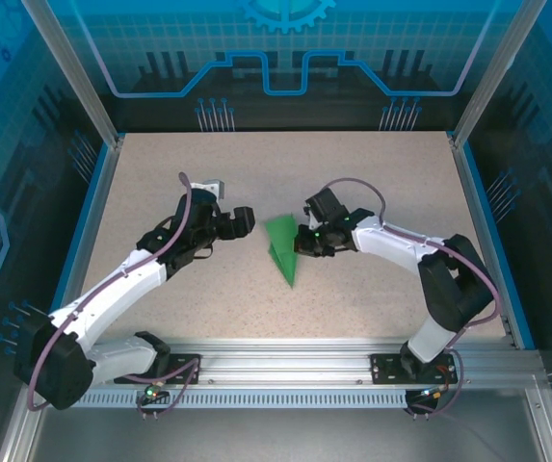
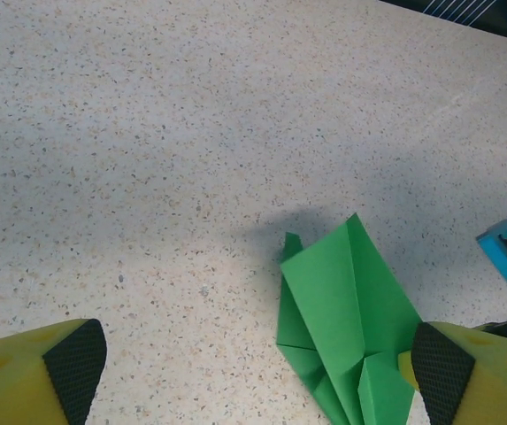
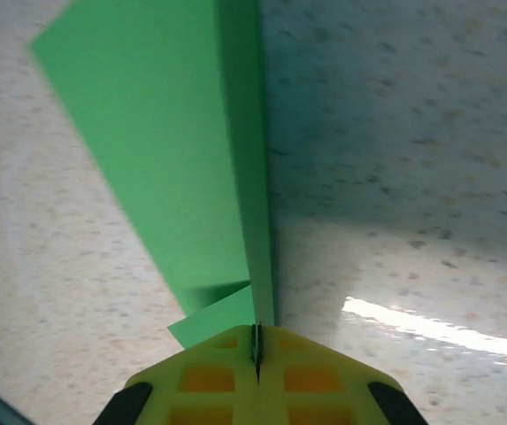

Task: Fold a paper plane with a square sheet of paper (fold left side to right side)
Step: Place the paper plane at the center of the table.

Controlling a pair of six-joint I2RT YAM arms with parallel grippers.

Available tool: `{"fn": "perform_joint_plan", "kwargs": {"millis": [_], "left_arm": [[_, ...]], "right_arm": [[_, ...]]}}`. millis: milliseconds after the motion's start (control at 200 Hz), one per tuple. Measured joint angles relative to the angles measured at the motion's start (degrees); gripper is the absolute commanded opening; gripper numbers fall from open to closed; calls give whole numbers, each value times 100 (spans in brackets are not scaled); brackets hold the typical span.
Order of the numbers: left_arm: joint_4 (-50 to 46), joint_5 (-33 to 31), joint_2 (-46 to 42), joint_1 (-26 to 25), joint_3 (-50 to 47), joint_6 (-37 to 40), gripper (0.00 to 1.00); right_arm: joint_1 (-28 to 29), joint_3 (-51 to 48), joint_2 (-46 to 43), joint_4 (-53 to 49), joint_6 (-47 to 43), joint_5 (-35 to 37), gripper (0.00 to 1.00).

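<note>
Right wrist view had the jaws of the right gripper [image 3: 256,347] clenched tight, the 2 yellow fingers meeting with a thin green edge nipped between them. That edge belonged to the plane [image 3: 182,159]. A narrow creased strip ran straight away from the jaws, and the broad wing spread out to the left of it. A small flap poked out low down, just beside the left finger. Speckled table [image 3: 395,159] lay beyond and to the right, with a bright streak of reflected light across it.

From the left wrist, the left gripper [image 2: 257,376] stood released, its jaws wide apart. Its 2 black pads [image 2: 74,365] sat at the bottom corners of the view. The plane [image 2: 346,310] lay near the right-hand pad, but I could not tell whether the 2 touched. Several creases showed in the folded paper, and it cast a soft shadow on the table [image 2: 147,133] at its far edge.

From the top, the plane [image 1: 283,248] sat near the middle of the table [image 1: 372,164]. It was a slim dart with its wide end away from the arm bases and its point toward them. The right gripper [image 1: 303,243] gripped it along its right side. The left gripper [image 1: 247,220] hung just left of the wide end, near it and between the plane and its own arm.
</note>
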Motion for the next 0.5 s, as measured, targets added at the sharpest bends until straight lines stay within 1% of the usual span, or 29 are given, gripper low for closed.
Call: {"fn": "perform_joint_plan", "kwargs": {"millis": [325, 395, 500], "left_arm": [[-109, -2, 2, 0, 0, 4, 94], [-116, -2, 17, 0, 0, 4, 94], [-118, -4, 61, 0, 0, 4, 95]], "right_arm": [[-184, -114, 13, -136, -382, 409, 0], [-216, -118, 13, -201, -439, 498, 4], [-236, -118, 13, -269, -509, 564, 15]]}}
